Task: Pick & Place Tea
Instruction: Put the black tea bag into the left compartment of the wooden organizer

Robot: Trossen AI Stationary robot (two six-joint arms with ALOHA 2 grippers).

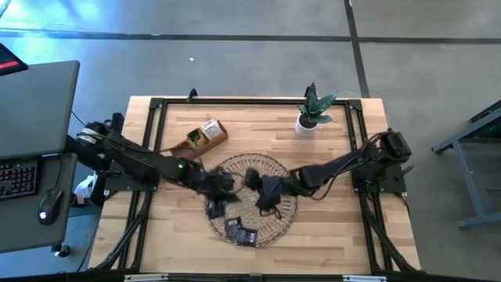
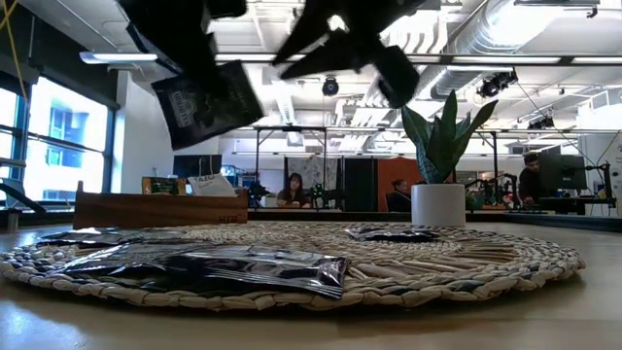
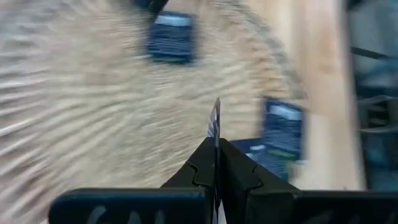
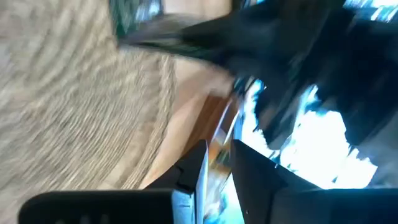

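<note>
Table [image 1: 337, 235] of pale wood, black frame along its edges; bare board lies at 3 and 9 o'clock of the round woven tray [image 1: 275, 168], which sits at centre. Wooden box [image 1: 205, 135] at 11 o'clock of the tray, potted plant [image 1: 313, 110] at 1 o'clock. Left gripper [image 1: 221, 186] hangs above the tray's 9 o'clock side, fingers pinched on a dark tea sachet [image 2: 207, 103] held clear of the weave. Right gripper [image 1: 268, 196] hovers at tray centre, fingers slightly apart, empty. Further dark sachets [image 1: 240, 230] lie at 6 o'clock, markings unreadable; arms hide the tray's middle
</note>
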